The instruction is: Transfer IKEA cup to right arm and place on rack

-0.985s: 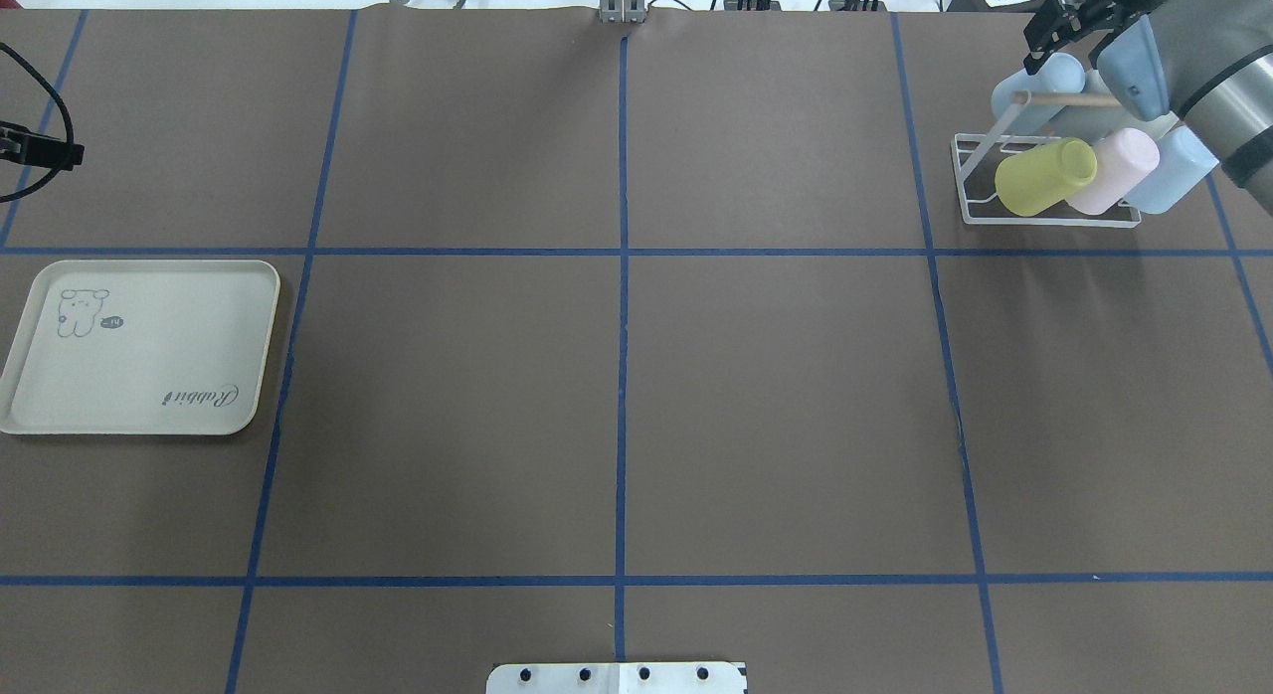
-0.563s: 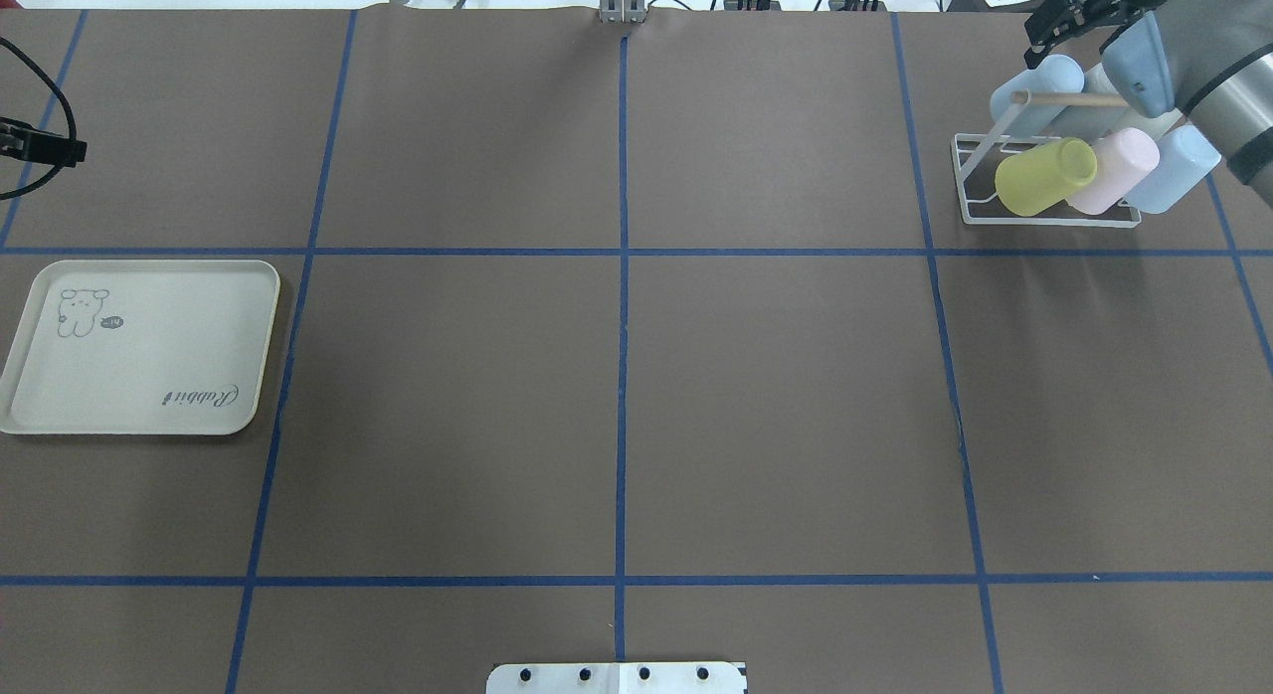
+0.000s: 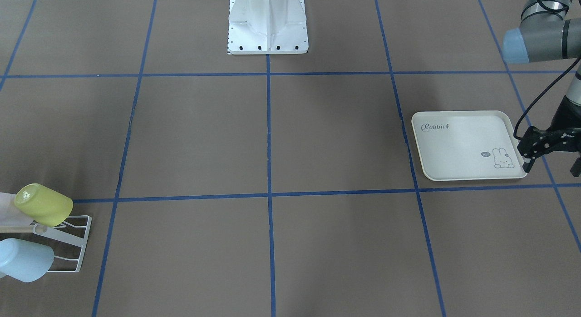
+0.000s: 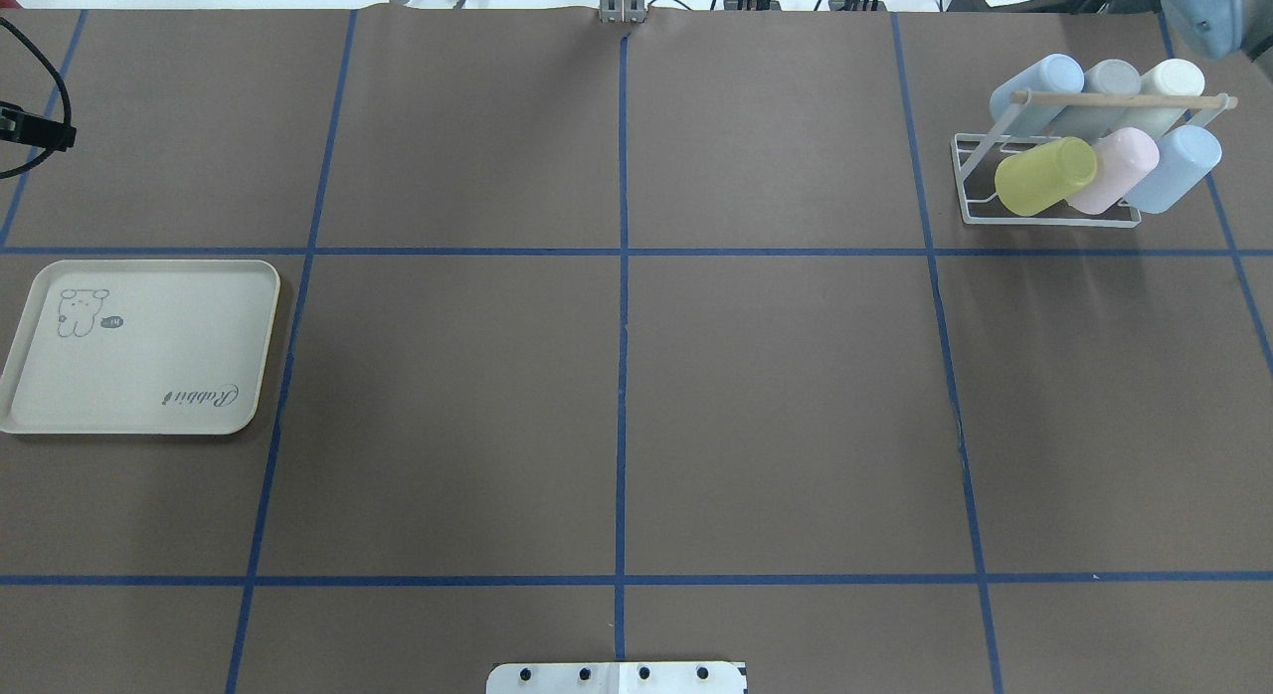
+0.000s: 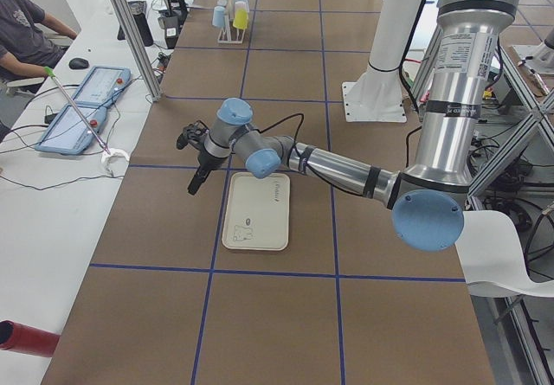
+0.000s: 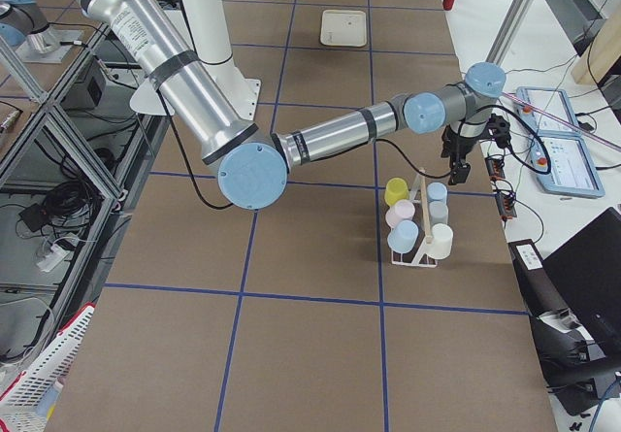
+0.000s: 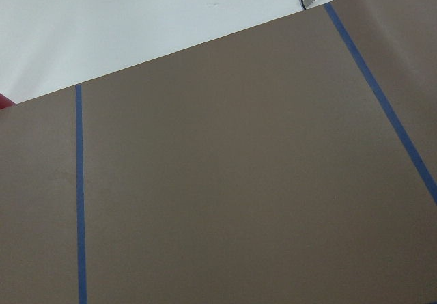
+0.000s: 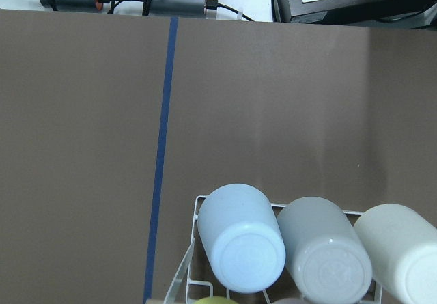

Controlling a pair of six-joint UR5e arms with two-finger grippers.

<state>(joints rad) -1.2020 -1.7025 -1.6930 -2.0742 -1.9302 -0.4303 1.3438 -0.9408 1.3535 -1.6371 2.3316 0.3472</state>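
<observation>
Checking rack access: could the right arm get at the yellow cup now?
Probably yes. The right gripper hangs just beyond the rack, holding nothing. The yellow cup sits at the rack's end, with only the pink cup beside it and nothing above it.

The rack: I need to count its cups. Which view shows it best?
Overhead exterior: the whole rack with six cups. Front-facing crops it at the edge; exterior right shows it whole but smaller, exterior left tiny; right wrist catches only three cup bottoms.
</observation>
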